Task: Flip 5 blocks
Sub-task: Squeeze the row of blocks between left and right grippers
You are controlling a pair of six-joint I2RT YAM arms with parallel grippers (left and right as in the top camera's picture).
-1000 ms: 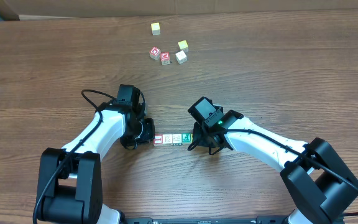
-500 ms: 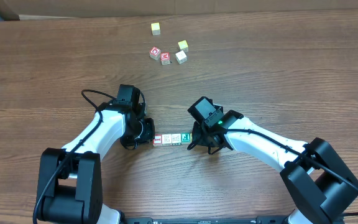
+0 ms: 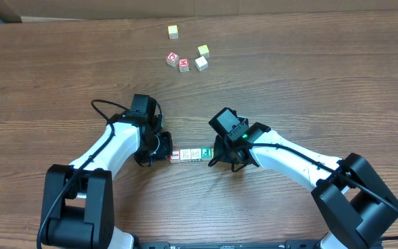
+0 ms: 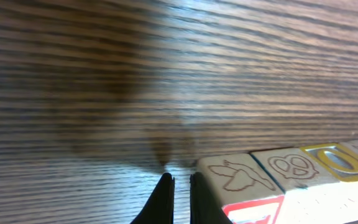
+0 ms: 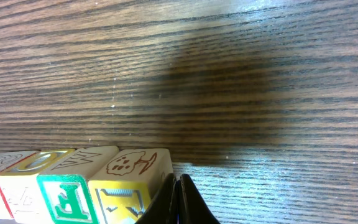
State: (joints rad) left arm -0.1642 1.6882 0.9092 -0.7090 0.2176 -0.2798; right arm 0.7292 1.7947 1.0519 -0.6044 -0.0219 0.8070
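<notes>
1. Green-faced block (image 5: 64,198): a green "F" on its front, a carved "W" on top.
2. Pale block (image 4: 339,163): a yellow "O" on top.
3. Red cubes (image 3: 173,58): letters too small to read in the overhead view.

I see a brown wood-grain table (image 3: 323,83) filling nearly my whole view, evenly lit, with a plain tan board (image 3: 185,5) along its far edge.

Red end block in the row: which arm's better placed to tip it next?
Left, likely. The left gripper, shut, sits right beside the red block at its end of the row. The right gripper, also shut, is at the opposite end, beside the yellow block.
</notes>
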